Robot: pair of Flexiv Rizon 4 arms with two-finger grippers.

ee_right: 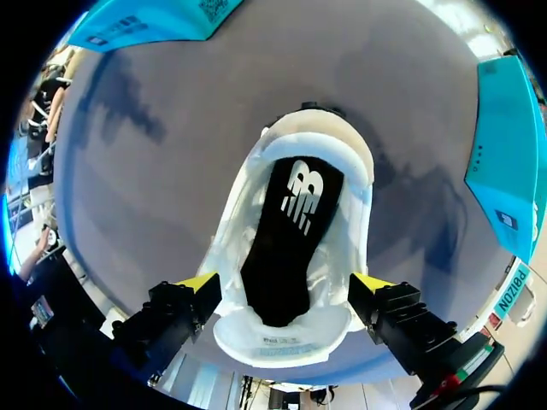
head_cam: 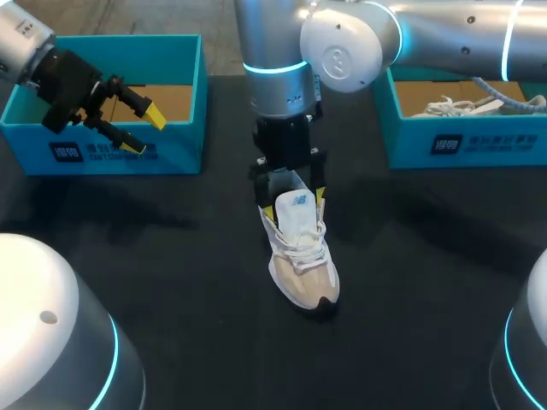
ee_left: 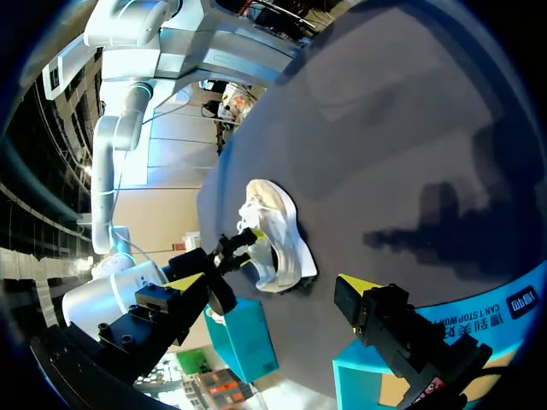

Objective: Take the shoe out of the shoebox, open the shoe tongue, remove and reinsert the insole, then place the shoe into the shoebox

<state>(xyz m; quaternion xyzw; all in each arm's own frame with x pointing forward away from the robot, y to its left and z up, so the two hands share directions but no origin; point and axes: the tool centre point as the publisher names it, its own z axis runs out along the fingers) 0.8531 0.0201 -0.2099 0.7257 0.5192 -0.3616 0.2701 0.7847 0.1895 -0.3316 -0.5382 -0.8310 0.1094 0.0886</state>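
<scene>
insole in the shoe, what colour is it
The insole is black with a white logo; right wrist view.

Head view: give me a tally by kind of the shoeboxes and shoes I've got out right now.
Teal shoeboxes: 2, left and right
Shoes: 2, one out, one seemingly inside the right box
Total: 4

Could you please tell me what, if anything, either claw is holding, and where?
Left claw holds nothing. Right claw straddles the shoe at its heel collar; whether it grips cannot be told.
</scene>
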